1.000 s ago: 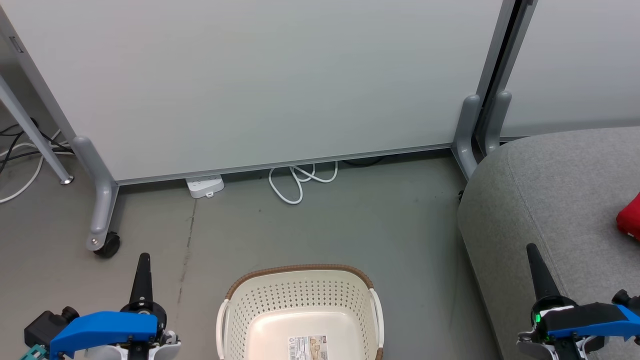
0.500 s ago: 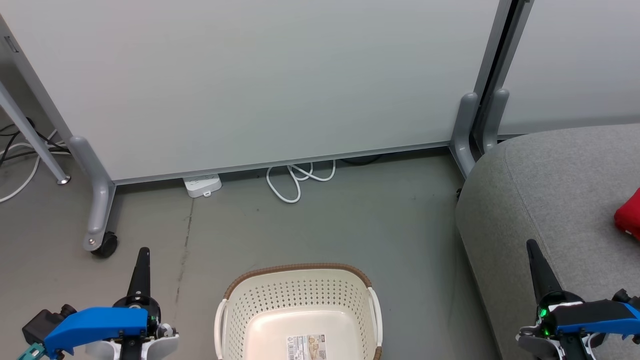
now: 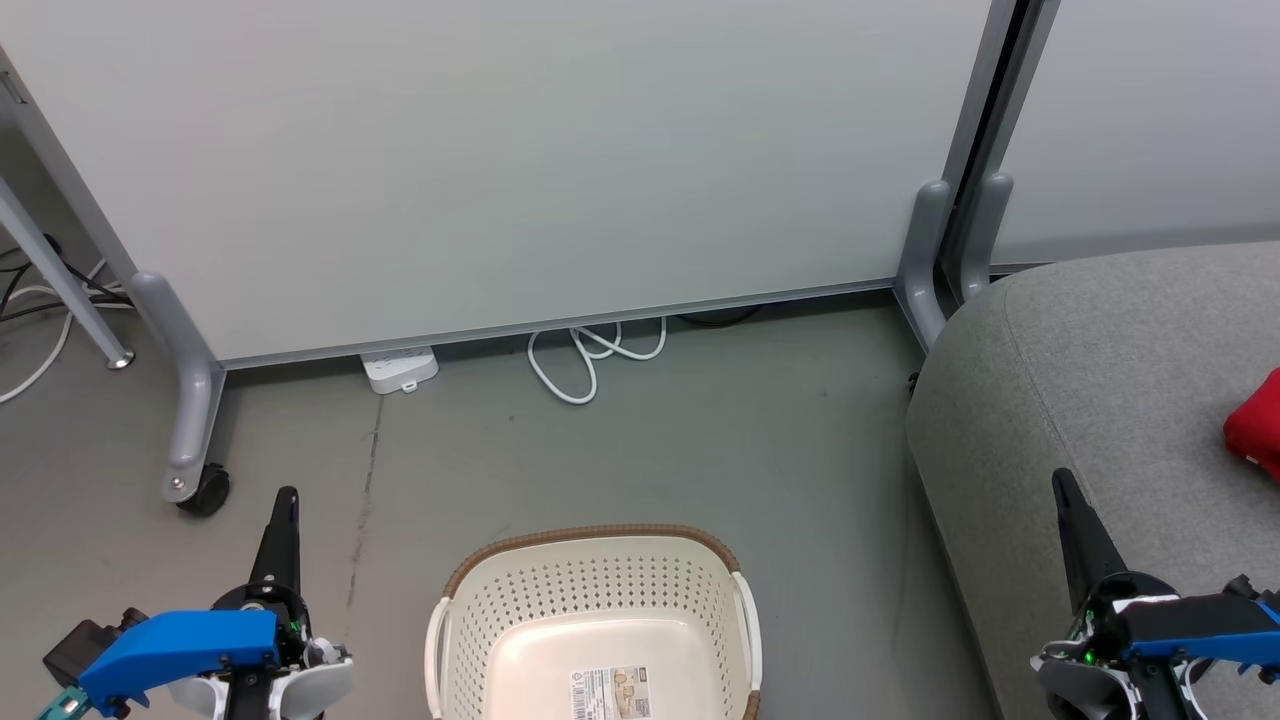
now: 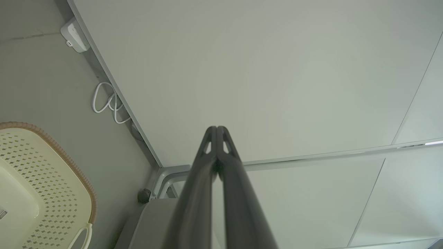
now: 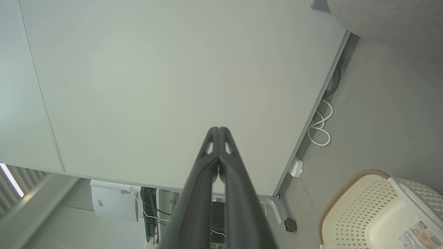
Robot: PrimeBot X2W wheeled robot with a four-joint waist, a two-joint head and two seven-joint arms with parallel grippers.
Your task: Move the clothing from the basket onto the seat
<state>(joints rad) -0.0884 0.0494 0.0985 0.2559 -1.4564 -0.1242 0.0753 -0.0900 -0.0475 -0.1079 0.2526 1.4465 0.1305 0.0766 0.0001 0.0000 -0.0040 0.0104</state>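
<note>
The cream perforated basket (image 3: 600,590) with a brown rim stands on the floor at the bottom middle of the head view, holding nothing but a paper label (image 3: 610,693) on its bottom. It also appears as basket (image 4: 41,180) and basket (image 5: 367,211) in the wrist views. A piece of the red clothing (image 3: 1255,425) lies on the grey seat (image 3: 1100,370) at the right edge. My left gripper (image 3: 286,497) is shut and empty, left of the basket. My right gripper (image 3: 1060,482) is shut and empty, in front of the seat's near corner.
A pale partition panel (image 3: 520,160) on grey feet with a castor (image 3: 205,492) stands behind the basket. A white power strip (image 3: 400,368) and a looped white cable (image 3: 590,360) lie at its base. A table leg (image 3: 60,280) and cables are at the far left.
The whole head view has drifted slightly, so the camera moved. Both grippers sit a little higher in the picture. Both stay shut and empty.
</note>
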